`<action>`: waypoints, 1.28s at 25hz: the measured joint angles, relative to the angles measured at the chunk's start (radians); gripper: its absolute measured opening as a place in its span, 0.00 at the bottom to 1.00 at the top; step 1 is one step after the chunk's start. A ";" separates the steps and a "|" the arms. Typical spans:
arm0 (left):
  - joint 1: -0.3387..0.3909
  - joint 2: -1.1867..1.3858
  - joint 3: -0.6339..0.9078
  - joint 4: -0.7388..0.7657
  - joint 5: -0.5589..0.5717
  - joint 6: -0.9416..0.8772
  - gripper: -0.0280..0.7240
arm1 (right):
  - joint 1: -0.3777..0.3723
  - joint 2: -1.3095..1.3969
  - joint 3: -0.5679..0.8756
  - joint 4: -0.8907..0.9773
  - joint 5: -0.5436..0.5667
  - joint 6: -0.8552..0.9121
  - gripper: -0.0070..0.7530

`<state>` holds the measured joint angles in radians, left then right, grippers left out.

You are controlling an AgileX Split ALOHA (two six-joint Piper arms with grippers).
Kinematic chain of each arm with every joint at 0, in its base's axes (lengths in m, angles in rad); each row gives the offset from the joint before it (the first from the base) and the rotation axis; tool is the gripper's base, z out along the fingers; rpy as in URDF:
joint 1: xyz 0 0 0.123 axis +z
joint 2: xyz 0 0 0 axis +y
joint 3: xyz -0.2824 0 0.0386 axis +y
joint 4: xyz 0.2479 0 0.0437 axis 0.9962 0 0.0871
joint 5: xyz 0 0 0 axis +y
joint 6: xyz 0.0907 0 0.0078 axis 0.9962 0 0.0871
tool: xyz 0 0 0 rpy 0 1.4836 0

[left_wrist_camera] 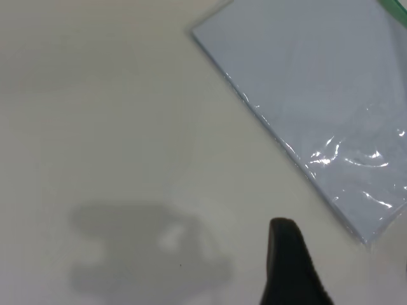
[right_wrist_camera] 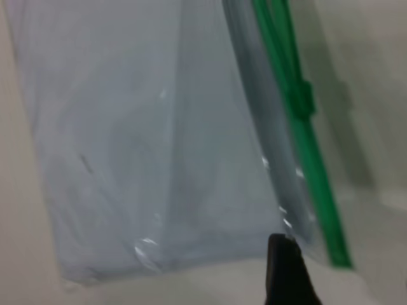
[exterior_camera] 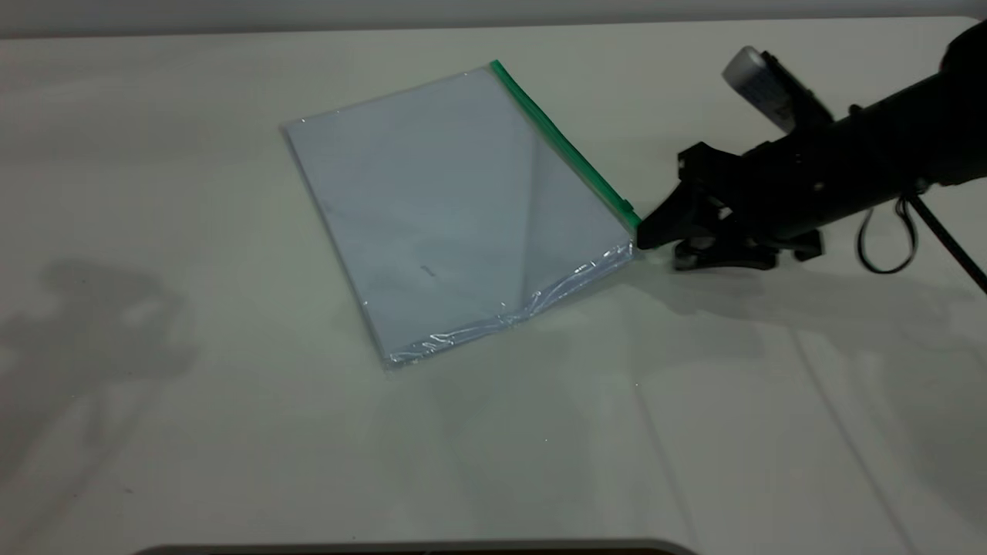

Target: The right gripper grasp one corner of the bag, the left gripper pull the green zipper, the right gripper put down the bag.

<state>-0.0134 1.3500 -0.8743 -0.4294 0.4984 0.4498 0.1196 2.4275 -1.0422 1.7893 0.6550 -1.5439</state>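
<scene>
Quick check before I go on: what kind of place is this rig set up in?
Probably a lab or test bench, not a home. A plain off-white table carries only a flat clear plastic bag with a green zipper. The right gripper sits at the bag's corner; the left gripper hovers above the table.

The pale table (exterior_camera: 231,432) carries the bag (exterior_camera: 447,208), seemingly lying flat.
</scene>
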 joint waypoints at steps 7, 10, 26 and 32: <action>0.000 0.000 0.000 -0.003 -0.001 0.001 0.70 | 0.020 0.068 -0.069 0.000 0.069 0.007 0.64; 0.000 0.000 0.000 -0.003 -0.003 0.001 0.70 | 0.033 0.083 -0.082 0.001 0.068 0.014 0.64; 0.000 0.000 0.000 -0.007 -0.005 0.002 0.70 | 0.065 0.091 -0.107 -0.015 0.146 0.033 0.05; 0.000 0.000 0.000 -0.007 -0.006 0.002 0.70 | 0.025 0.008 -0.108 -0.423 0.216 0.168 0.05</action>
<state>-0.0134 1.3500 -0.8743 -0.4359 0.4927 0.4514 0.1446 2.4352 -1.1506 1.3659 0.8708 -1.3755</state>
